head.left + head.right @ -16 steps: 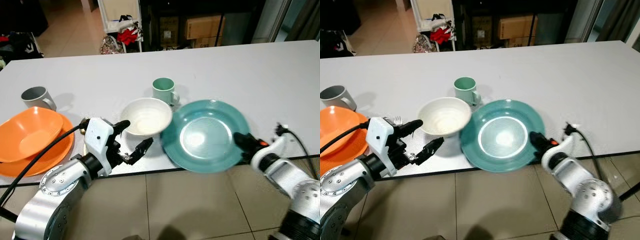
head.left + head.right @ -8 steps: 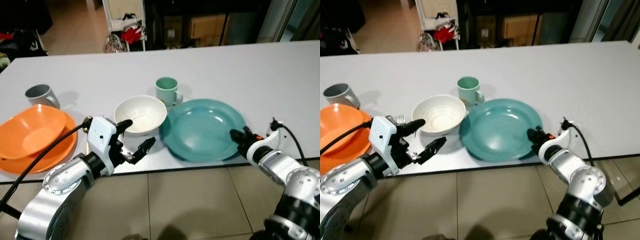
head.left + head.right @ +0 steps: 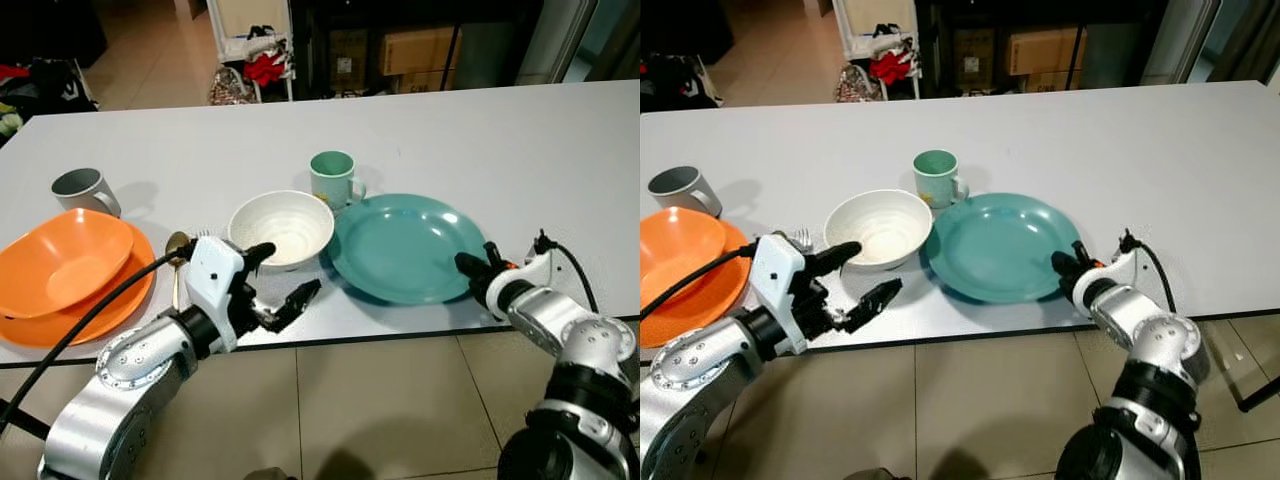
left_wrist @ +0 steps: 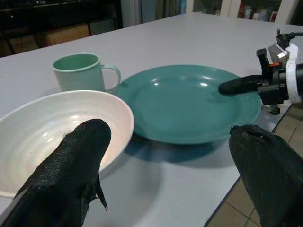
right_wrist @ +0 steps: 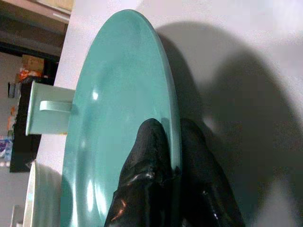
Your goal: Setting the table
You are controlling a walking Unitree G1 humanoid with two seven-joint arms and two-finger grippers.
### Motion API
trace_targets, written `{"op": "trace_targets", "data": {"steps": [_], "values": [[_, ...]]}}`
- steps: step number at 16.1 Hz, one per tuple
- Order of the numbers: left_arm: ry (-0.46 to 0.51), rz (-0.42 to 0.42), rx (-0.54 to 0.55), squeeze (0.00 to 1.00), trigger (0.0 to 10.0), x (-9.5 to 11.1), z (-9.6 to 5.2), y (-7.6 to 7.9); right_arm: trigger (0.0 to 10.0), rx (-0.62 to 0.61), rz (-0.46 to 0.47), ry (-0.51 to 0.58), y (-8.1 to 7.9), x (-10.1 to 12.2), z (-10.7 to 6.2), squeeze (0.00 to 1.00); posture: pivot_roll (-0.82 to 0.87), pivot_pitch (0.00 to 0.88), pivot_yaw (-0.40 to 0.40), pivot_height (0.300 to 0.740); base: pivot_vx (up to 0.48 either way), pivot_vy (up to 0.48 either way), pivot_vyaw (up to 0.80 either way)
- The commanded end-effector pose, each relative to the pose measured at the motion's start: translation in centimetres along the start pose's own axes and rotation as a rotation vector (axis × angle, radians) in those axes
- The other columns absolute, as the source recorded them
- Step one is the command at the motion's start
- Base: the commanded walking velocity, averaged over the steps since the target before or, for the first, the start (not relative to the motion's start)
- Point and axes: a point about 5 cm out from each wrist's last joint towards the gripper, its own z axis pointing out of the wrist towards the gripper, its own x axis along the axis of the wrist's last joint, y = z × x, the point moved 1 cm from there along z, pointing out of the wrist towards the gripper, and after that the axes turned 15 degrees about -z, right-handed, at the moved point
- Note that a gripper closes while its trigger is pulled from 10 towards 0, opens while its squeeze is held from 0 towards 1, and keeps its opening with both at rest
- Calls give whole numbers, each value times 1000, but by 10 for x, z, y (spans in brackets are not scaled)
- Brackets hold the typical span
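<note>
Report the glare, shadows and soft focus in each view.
Left eye view: sharp, with the teal plate shading the table beneath. Left wrist view: highlights on the plate, left gripper fingers blurred up close. Right wrist view: the right gripper pinches the plate's rim, with a broad dark shadow on the table.

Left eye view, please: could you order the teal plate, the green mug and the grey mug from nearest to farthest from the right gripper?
1. Teal plate: its near-right rim is clamped in the right gripper.
2. Green mug: behind the plate's far-left edge, beside the white bowl.
3. Grey mug: far left, behind the orange bowl.
</note>
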Motion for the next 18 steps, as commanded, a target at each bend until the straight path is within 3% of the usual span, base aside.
{"op": "trace_targets", "data": {"steps": [1,3,4,5,6,12,15,18], "values": [[-13,5,5,0,10000,0,-1,-1,10000,-17,-5,1,-1,3,3,0,50,0,66,740,0,0,0],[-17,8,9,0,10000,-1,-1,-1,10000,3,7,4,-3,4,7,0,51,0,65,740,0,0,0],[-17,8,11,0,10000,-1,-1,-1,10000,8,11,5,-4,4,7,804,51,0,65,740,0,0,0],[-17,7,12,0,10000,-1,-1,-2,10000,9,11,5,-4,4,7,804,51,0,65,740,0,0,0],[-18,8,18,0,10000,-1,-1,-3,10000,-1,4,9,-2,4,5,1000,51,0,65,740,0,0,0],[28,24,116,0,10000,5,3,-16,10000,17,-38,52,-1,8,-13,1000,41,0,77,740,0,0,0],[10,53,203,0,10000,3,5,-29,10000,27,-118,93,-1,14,-37,1000,38,0,80,740,0,0,0],[-37,-48,331,0,10000,0,24,-59,10000,47,-238,111,1,19,-68,1000,29,0,88,740,0,0,0]]}}
